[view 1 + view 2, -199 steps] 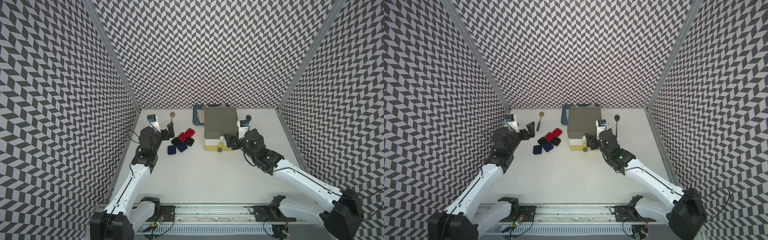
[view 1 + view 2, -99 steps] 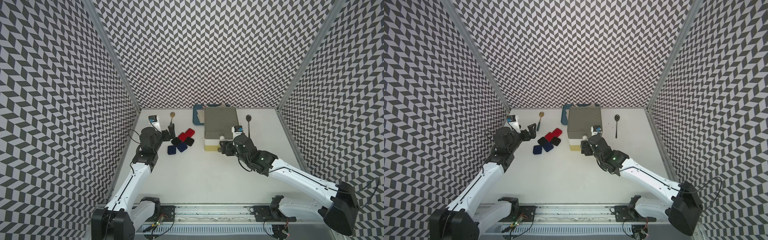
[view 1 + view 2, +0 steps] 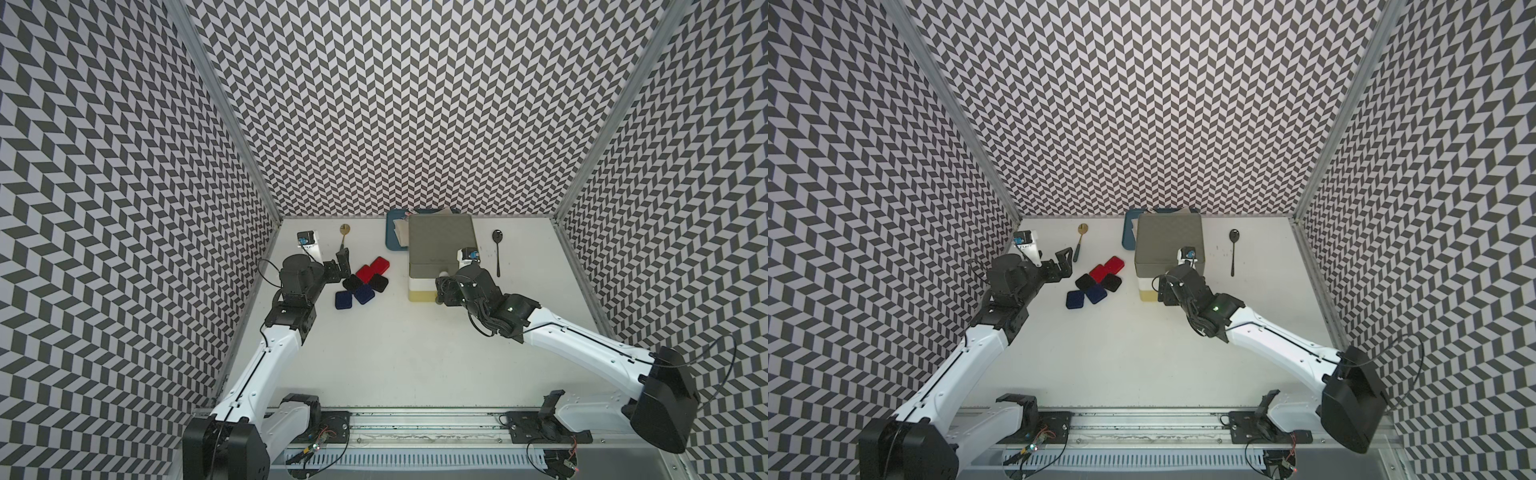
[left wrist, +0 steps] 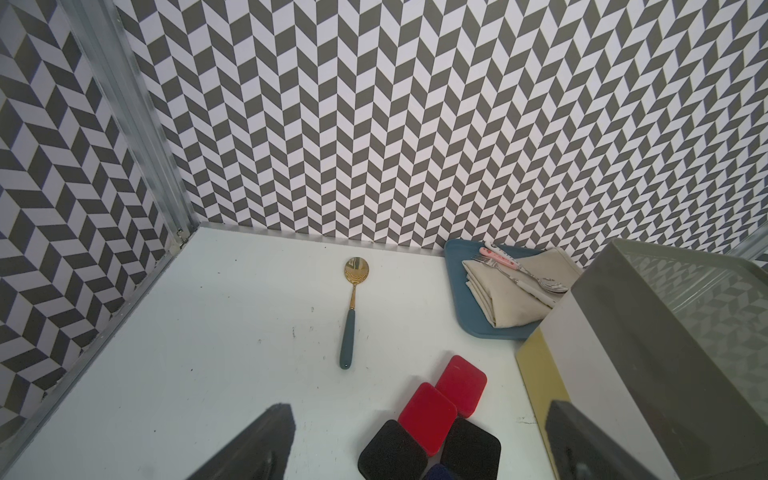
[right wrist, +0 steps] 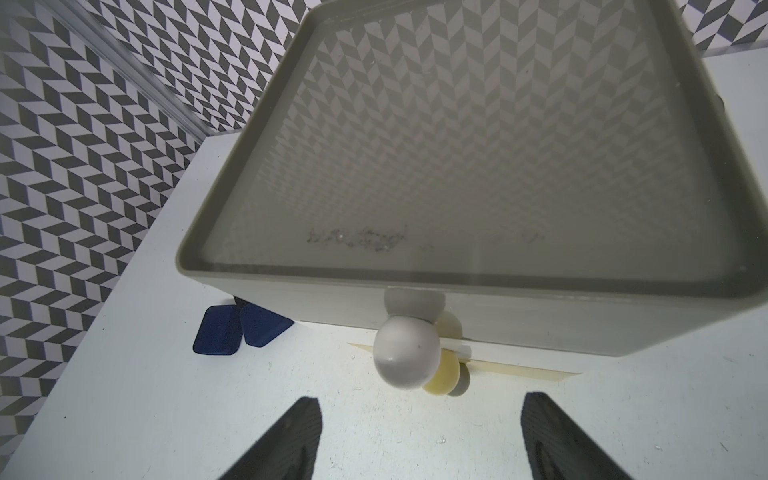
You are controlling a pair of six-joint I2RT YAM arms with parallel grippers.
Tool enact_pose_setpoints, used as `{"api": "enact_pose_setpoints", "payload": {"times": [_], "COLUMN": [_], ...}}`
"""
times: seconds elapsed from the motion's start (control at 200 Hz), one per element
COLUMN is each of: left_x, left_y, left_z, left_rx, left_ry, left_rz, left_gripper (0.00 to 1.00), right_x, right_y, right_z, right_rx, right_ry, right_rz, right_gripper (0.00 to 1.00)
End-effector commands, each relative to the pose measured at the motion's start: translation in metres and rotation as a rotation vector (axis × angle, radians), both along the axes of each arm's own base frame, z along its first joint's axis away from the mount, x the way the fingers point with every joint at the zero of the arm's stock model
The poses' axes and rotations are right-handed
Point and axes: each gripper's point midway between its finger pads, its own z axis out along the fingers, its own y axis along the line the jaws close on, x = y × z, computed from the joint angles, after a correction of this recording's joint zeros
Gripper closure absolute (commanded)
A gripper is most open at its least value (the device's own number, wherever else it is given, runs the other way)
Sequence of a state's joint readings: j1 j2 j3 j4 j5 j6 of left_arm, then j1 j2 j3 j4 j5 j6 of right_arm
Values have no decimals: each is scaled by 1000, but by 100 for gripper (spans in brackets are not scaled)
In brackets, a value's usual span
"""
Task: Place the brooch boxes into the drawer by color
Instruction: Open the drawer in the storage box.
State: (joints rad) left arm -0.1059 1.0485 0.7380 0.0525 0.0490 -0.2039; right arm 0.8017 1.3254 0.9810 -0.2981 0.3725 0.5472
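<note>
Up front on the table (image 3: pixel 395 353), right gripper (image 5: pixel 422 399) sits open just short of the knobs (image 5: pixel 407 357) of the drawer (image 3: pixel 440 245), not touching, left gripper (image 3: pixel 337 265) gapes wide and empty beside the six boxes (image 3: pixel 365 282) bunched left of the drawer, and a blue tray (image 3: pixel 390 239) lies behind at the wall.

Grey-and-white chevron walls (image 3: pixel 415 104) enclose a plain white bench (image 3: pixel 395 353). The drawer (image 3: pixel 440 241) is olive-grey on top, white in its middle tier and pale yellow at the bottom, with a pale grey knob (image 5: pixel 407 357) and a yellow knob (image 5: pixel 444 376). The brooch boxes (image 3: pixel 365 273) are two red, two black and two dark blue. At the bench's back edge a blue tray (image 3: pixel 390 237) carries a beige napkin (image 4: pixel 507 295). One spoon (image 4: pixel 356 270) is gold with a teal handle, and the other spoon (image 3: pixel 497 249) is all black.
</note>
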Motion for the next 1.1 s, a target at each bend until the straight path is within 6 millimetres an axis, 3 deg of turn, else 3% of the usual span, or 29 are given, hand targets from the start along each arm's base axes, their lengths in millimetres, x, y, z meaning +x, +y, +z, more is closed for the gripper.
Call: {"api": "enact_pose_setpoints", "payload": {"times": [0.0,0.511,0.591,0.681,0.841,1.097], "left_x": [-3,-5,-4,-4,-4,-3], "left_y": [1,3,4,5,7,10], "left_z": [3,4,5,5,6,6], "left_rx": [-12,-12,-13,-17,-21,-30], "left_ry": [-4,-5,-8,-7,-16,-18], "left_rz": [-2,11,12,14,20,27], "left_gripper": [0,0,0,0,0,0], "right_x": [13,30,32,32,26,4], "right_y": [7,7,6,5,8,10], "right_z": [15,-1,-2,-2,-9,-18], "right_rx": [32,-8,-12,-9,-10,2], "right_ry": [-46,-33,-36,-32,3,69], "right_rz": [-20,-51,-49,-45,-17,45], "right_gripper": [21,32,38,51,65,71]}}
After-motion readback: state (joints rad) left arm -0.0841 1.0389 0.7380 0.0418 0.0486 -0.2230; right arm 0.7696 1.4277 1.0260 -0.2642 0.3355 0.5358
